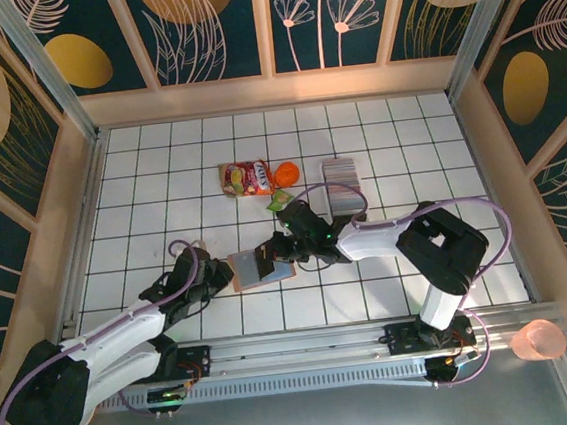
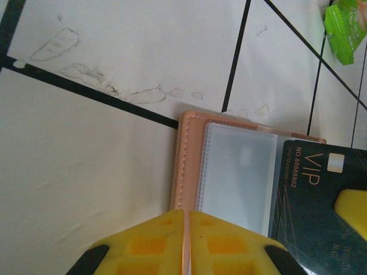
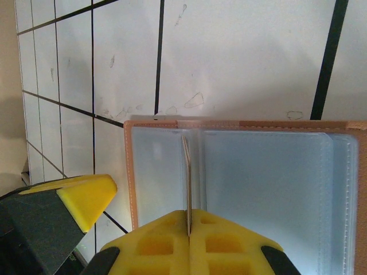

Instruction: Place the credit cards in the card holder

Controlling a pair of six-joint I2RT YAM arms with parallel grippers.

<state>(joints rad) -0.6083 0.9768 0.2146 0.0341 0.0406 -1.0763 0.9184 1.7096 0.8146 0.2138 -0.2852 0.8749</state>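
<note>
White tiled tabletop with black grid lines, dark teal flower-print walls all round. So, the card holder lies open flat on the tiles right in front of my two arms, salmon-pink rim, clear pockets facing up. My left gripper is clamped on its pink edge, and you can see the thin leather strip squeezed between the yellow fingers. My right gripper is closed on two dark credit cards, the front one with "VIP" printed on it. From my right wrist they're edge-on, standing over the pockets near the holder's fold. Whether their edges are actually inside a pocket, I can't tell. The row of credit cards sits well behind the holder, a striped grey block. Beside it are a red snack packet and a green packet.
</note>
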